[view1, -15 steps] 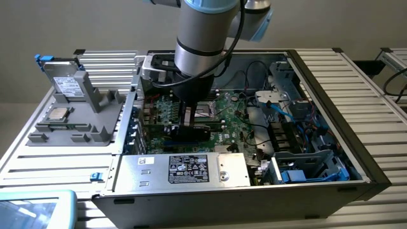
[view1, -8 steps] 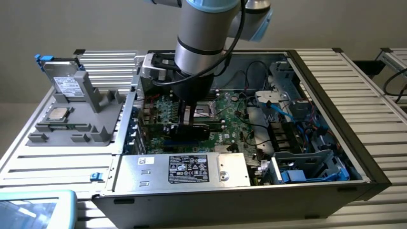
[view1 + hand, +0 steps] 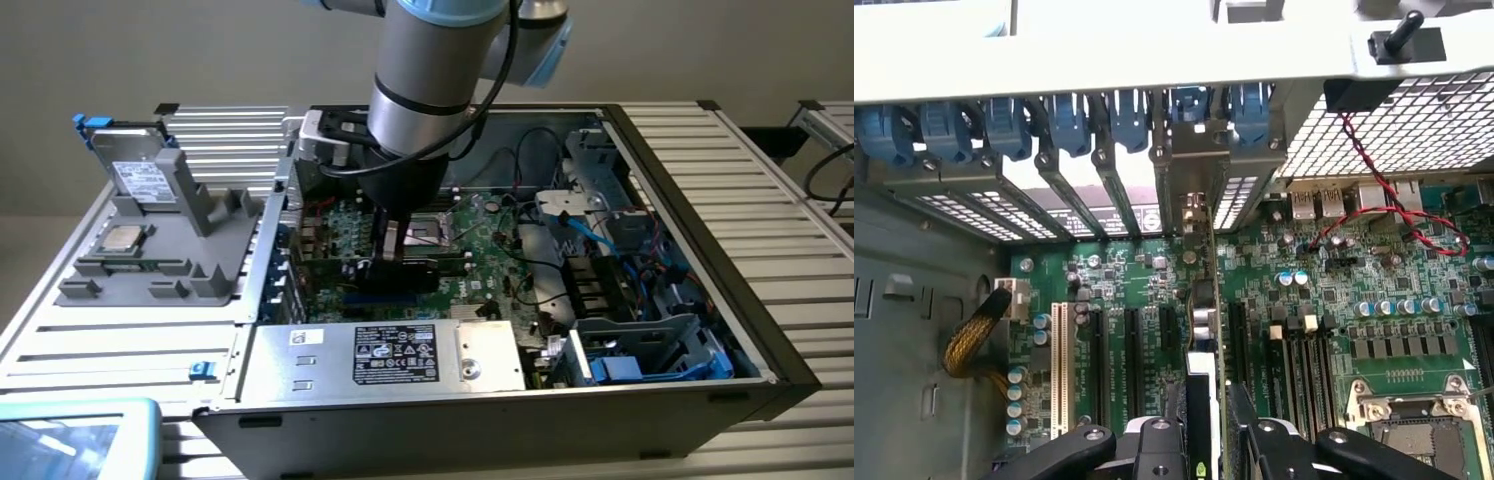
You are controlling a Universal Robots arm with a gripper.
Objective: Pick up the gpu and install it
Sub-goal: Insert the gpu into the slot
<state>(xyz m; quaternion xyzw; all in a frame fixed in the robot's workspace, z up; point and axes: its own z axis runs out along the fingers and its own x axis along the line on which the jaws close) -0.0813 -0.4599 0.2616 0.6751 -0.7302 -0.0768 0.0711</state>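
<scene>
While the gripper [image 3: 1204, 445] pinches the gpu [image 3: 1206, 300] edge-on at the motherboard's slots [image 3: 1134, 350], at twelve o'clock from the power supply [image 3: 400, 355] in the exterior view, any skew could jam its bracket [image 3: 1192, 168] against the rear wall [image 3: 1104, 60]. The arm [image 3: 420, 110] stands nearly vertical, wrist down.

Circuit-board gpu [image 3: 1212, 270], dull grey metal case [image 3: 914, 330], glossy blue plastic clips [image 3: 1004, 125]

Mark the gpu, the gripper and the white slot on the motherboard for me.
gpu [image 3: 1213, 290]: wrist view, the card's thin green edge.
gripper [image 3: 1209, 445]: wrist view, midway between its fingertips.
white slot [image 3: 1061, 365]: wrist view, middle of its long body.
</scene>
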